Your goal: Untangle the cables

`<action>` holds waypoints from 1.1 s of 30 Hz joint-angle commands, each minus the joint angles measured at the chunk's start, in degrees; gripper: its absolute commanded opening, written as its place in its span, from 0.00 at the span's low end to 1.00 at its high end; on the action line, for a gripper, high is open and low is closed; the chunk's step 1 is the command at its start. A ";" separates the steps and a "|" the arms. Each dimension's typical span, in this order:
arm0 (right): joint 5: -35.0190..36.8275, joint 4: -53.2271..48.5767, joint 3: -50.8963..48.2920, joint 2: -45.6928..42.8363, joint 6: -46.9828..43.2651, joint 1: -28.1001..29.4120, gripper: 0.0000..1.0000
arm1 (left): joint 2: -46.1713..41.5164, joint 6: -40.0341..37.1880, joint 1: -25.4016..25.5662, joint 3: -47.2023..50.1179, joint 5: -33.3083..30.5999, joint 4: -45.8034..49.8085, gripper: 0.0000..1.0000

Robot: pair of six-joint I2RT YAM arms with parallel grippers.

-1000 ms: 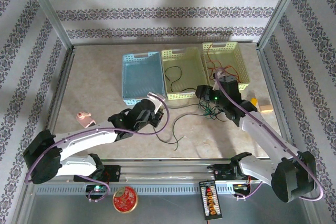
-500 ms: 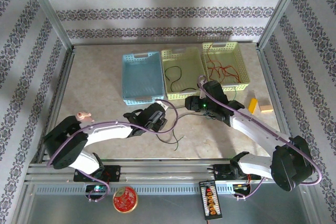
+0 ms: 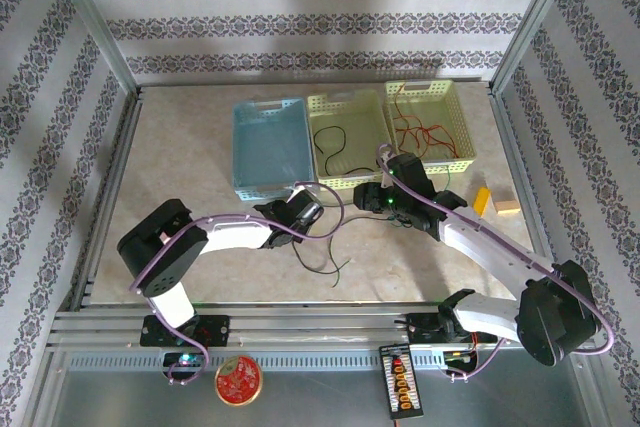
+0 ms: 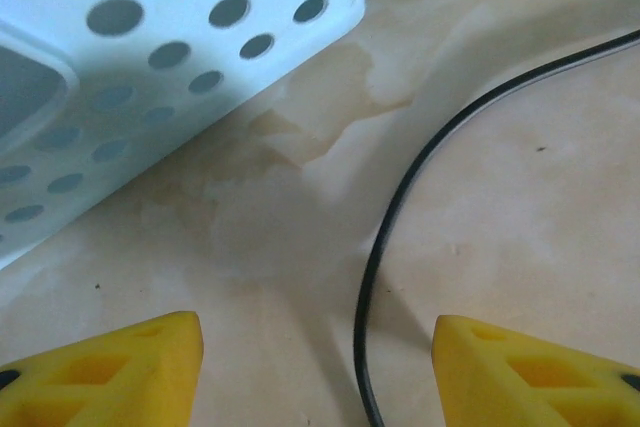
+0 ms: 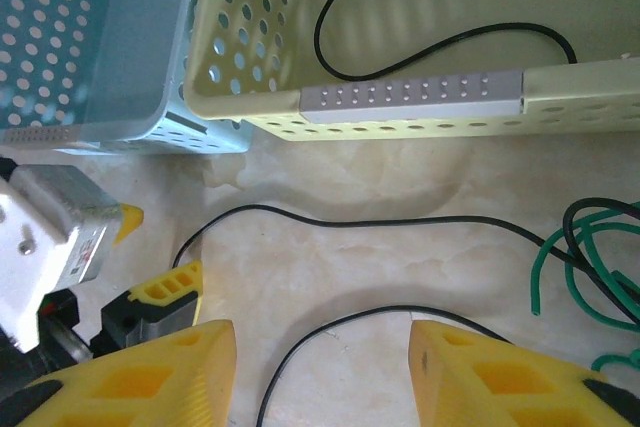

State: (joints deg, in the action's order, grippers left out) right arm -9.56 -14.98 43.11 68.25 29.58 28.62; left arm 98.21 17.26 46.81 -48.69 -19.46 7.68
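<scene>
- Cables in three colours. Two black cables (image 5: pixel 350 221) lie loose on the table (image 3: pixel 190 157), at 6 o'clock of the middle basket (image 3: pixel 347 98). A third black cable (image 5: pixel 490 28) curls inside that basket.
- Green cables (image 5: pixel 543 267) sit tangled on the table at about 7 o'clock of the right basket (image 3: pixel 464 137). How many there are cannot be told.
- Red cables (image 3: pixel 412 132) lie inside the right basket, too thin to count.
- Left gripper (image 4: pixel 315 367) has its two yellow fingers spread apart. One black strand lies on the table between them, nearer the right finger and touched by neither.
- Right gripper (image 5: pixel 320 367) has its fingers parted over the table and grips nothing. A black strand curves across the gap below.
- Three baskets stand in a row toward 12 o'clock: one blue basket (image 3: pixel 268 147) at the 9 o'clock end and two pale yellow-green ones.
</scene>
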 commanded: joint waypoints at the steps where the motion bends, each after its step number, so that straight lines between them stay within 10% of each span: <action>1: 1.39 -0.74 0.44 -1.27 -0.93 -0.40 0.49 | 2.26 1.87 -1.82 -1.02 1.49 2.82 0.62; 11: 1.48 -0.81 1.27 -1.61 -0.78 -0.67 0.48 | 7.41 3.51 -3.30 -2.37 8.24 8.03 0.54; 23: 2.27 -1.60 2.23 -3.18 -0.80 -1.20 0.47 | 12.04 4.49 -3.21 -3.39 10.65 9.46 0.18; 33: 1.33 -2.15 1.98 -4.74 -1.06 -2.58 0.47 | 1.36 -0.12 -1.15 0.76 9.06 2.51 0.00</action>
State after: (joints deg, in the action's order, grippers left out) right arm -8.40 -16.19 43.51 64.73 29.58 26.72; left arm 100.47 19.99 45.01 -52.45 -11.38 9.87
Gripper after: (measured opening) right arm 0.466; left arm 0.046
